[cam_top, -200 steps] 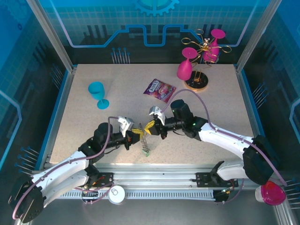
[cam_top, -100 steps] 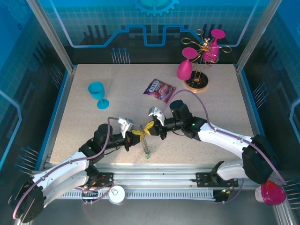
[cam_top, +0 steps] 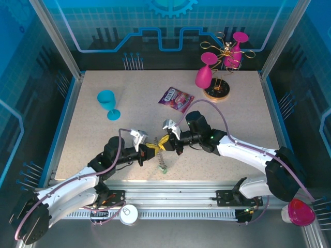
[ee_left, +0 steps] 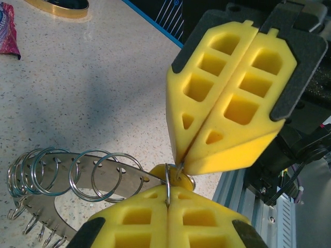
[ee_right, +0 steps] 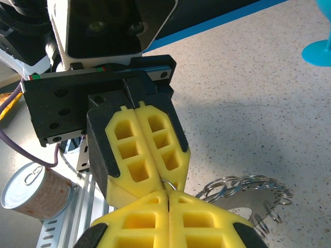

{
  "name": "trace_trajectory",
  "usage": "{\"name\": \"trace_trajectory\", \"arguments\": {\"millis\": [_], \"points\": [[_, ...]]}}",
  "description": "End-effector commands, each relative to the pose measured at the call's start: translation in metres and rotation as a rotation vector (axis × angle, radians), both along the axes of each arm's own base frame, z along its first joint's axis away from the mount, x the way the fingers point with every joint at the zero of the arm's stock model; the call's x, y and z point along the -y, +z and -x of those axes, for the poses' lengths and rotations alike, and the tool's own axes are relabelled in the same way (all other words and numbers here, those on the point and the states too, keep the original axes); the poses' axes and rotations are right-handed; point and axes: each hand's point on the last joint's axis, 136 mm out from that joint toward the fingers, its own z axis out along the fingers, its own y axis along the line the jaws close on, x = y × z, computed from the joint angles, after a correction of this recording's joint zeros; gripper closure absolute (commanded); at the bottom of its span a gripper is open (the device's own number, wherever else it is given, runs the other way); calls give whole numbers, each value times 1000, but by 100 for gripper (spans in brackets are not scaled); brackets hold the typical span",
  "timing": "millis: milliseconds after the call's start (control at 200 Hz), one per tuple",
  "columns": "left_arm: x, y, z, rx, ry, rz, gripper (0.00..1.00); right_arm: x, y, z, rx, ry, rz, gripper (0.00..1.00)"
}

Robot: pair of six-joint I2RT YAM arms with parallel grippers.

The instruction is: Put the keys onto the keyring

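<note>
Threading is judged in hand: the left claw and right claw, both clenched, are met on one small wire loop of the flat grey metal keyring, which is held nearward of the purple snack pouch. Careful prying of that loop is called for next.

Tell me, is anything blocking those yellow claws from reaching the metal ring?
Nothing visible is. The left gripper and right gripper, both shut, meet tip to tip and pinch a wire loop at the rim of the keyring directly.
</note>
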Motion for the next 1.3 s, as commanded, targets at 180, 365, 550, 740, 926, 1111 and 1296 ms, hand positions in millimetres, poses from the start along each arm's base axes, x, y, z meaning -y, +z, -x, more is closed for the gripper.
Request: {"name": "trace_trajectory", "arguments": {"millis": [180, 365, 550, 740, 926, 1111, 1296], "points": [[4, 9, 2, 19, -17, 43, 100, -7, 4, -4, 51, -8, -8, 100], [3, 10, 2, 21, -12, 46, 100, -2, -1, -16, 79, -88, 30, 100], [1, 12, 0, 37, 6, 42, 100, 1, -1, -22, 78, -135, 42, 100], [-2, 13, -3, 69, 21, 17, 100, 1, -4, -27, 43, -189, 59, 100], [-5, 15, -9, 108, 46, -10, 100, 0, -7, -33, -19, -264, 78, 100], [-6, 17, -13, 171, 59, -61, 100, -3, -5, -40, -103, -342, 70, 100], [-4, 20, -16, 233, 58, -100, 100, -6, -4, -43, -163, -382, 66, 100]]}}
